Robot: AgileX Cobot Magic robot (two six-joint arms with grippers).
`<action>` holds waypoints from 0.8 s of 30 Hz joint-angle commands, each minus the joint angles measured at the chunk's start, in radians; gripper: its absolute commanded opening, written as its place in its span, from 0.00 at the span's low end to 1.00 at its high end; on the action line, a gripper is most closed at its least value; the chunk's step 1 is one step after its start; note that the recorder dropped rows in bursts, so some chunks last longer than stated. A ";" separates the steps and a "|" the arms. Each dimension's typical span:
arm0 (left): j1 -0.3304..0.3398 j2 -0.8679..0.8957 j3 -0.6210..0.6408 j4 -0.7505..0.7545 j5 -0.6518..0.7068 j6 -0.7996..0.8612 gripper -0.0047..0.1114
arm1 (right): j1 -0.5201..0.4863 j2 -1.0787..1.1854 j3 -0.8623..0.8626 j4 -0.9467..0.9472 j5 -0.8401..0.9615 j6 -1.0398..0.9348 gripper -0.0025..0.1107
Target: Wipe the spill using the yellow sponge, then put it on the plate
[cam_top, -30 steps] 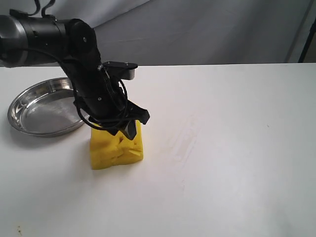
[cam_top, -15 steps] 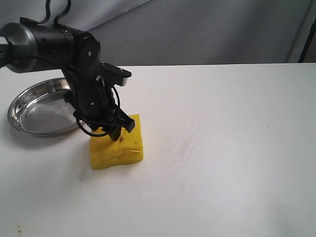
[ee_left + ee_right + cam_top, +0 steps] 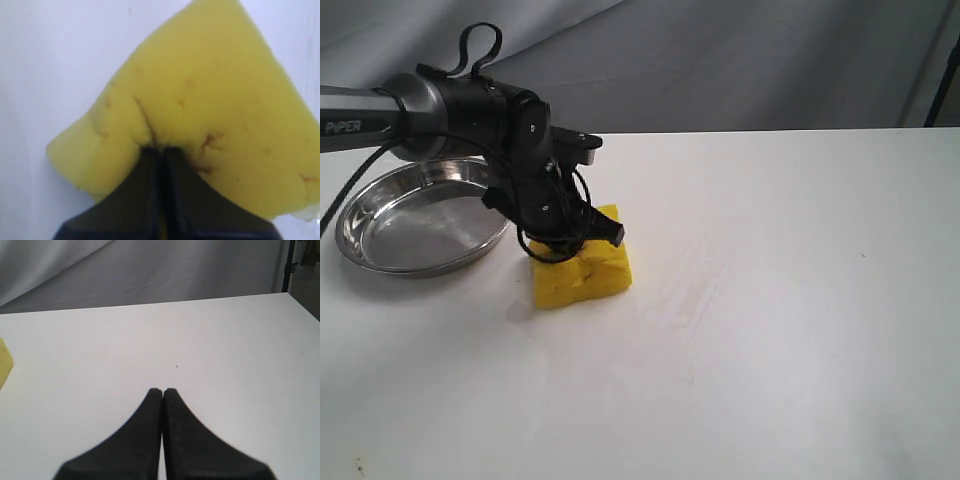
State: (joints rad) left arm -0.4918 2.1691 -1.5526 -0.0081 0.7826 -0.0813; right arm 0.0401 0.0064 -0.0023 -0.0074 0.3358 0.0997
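The yellow sponge point(image 3: 585, 270) rests on the white table just right of the plate point(image 3: 415, 228), a shallow steel dish at the left. My left gripper point(image 3: 570, 243) presses down on the sponge's top and is shut, pinching a fold of the foam. In the left wrist view the closed tips point(image 3: 161, 150) bite into the yellow sponge point(image 3: 200, 100), which creases around them and shows small brown marks. My right gripper point(image 3: 162, 390) is shut on nothing, above bare table. No tan-brown spill shows in any view.
Faint pale streaks point(image 3: 692, 290) run across the table right of the sponge. A grey cloth backdrop point(image 3: 740, 60) hangs behind the table's far edge. A corner of the sponge point(image 3: 4, 362) shows at the edge of the right wrist view.
The left arm has dragged the sponge to the right and slightly toward the back, now pinched. The arm now leans lower over the plate's right rim.
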 commanded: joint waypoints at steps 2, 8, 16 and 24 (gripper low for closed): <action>0.012 0.118 -0.175 0.056 -0.015 -0.056 0.04 | -0.008 -0.006 0.002 -0.001 -0.016 -0.009 0.02; 0.016 0.150 -0.211 0.160 0.154 -0.093 0.04 | -0.008 -0.006 0.002 -0.001 -0.016 -0.009 0.02; 0.016 0.150 -0.209 0.015 0.424 0.074 0.04 | -0.008 -0.006 0.002 -0.001 -0.016 -0.009 0.02; -0.039 0.134 -0.129 -0.019 0.438 0.143 0.04 | -0.008 -0.006 0.002 -0.001 -0.016 -0.009 0.02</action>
State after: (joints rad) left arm -0.4908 2.2857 -1.7422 0.0158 1.1189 0.0333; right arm 0.0401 0.0064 -0.0023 -0.0074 0.3358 0.0997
